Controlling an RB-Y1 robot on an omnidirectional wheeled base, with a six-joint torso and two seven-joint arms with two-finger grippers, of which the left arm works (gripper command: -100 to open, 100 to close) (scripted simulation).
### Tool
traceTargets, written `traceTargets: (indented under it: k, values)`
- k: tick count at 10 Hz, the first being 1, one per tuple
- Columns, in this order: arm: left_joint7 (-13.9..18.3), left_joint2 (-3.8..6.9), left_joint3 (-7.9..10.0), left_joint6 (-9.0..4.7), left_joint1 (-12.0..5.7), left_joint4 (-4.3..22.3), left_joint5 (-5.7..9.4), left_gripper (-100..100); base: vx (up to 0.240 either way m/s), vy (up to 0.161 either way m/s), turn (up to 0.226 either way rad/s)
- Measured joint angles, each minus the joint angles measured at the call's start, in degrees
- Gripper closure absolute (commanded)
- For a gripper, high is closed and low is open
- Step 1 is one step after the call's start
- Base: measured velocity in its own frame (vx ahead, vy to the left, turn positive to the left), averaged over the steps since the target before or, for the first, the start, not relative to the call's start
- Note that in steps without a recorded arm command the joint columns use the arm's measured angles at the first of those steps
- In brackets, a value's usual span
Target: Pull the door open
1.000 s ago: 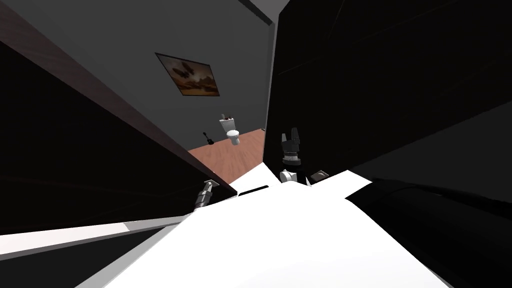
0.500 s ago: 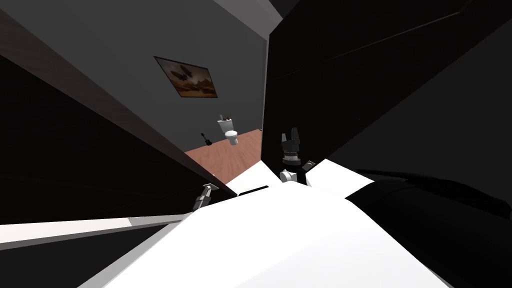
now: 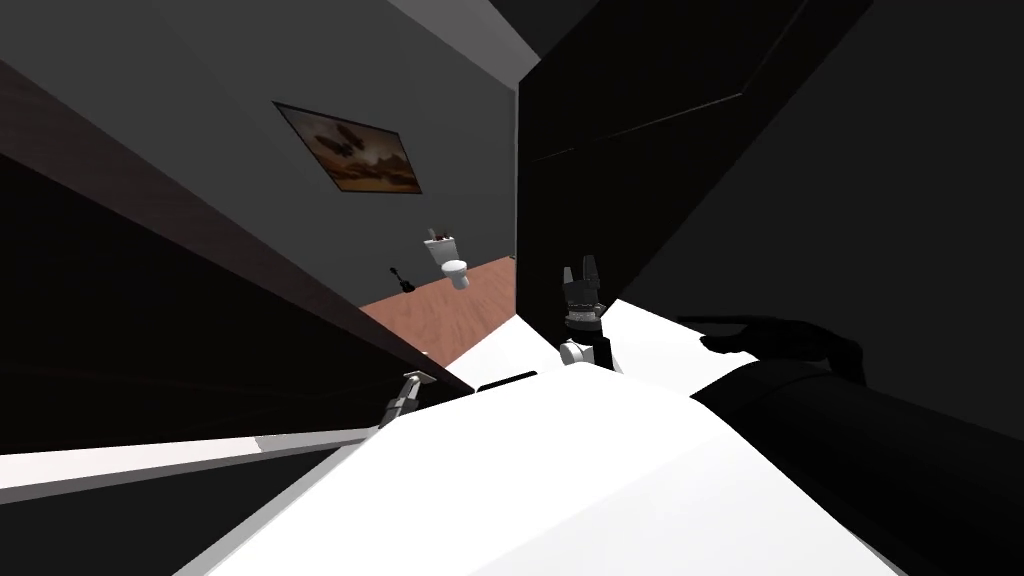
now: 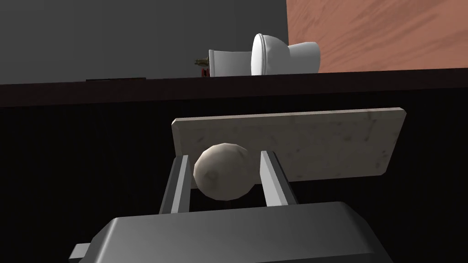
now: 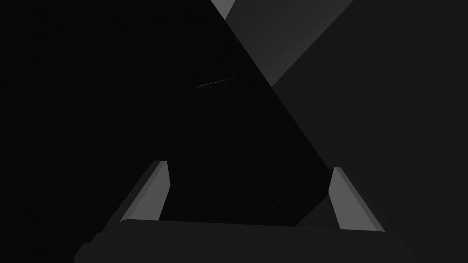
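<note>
Left claw (image 4: pixel 225 159): closed around the pale round knob (image 4: pixel 222 172), lower centre of the left wrist view; contact looks snug but is unconfirmed.
Knob sits on a backplate (image 4: pixel 329 141) of the dark door (image 3: pixel 150 300), left of the head view.
Handling: pull steadily along the hinge arc.
Right claw (image 5: pixel 249 194): wide open, empty.
Toilet (image 3: pixel 456 270): centre, beyond the gap, well clear.

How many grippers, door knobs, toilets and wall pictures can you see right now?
Grippers: 2 (left gripper, right gripper)
Door knob: 1
Toilet: 1
Wall picture: 1
Total: 5
</note>
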Motion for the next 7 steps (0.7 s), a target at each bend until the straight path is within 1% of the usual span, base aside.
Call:
traceTargets:
  k: [2,3,4,6,7]
  values:
    - [0.5,0.47,-0.41,-1.32,0.59,0.6,-0.34,100,-0.24,0.096,-0.158]
    - [0.7,0.65,-0.63,-2.28,0.44,1.3,-0.53,100,-0.109,0.022,-0.032]
    - [0.8,0.58,-0.79,-2.42,0.53,1.5,-0.63,100,-0.145,0.02,-0.09]
    - [0.5,0.44,-1.0,-2.03,-1.54,3.2,-0.02,100,-0.2,0.043,-0.134]
    - [0.3,0.36,-1.13,-1.51,-2.34,3.4,0.26,100,-0.166,0.067,-0.117]
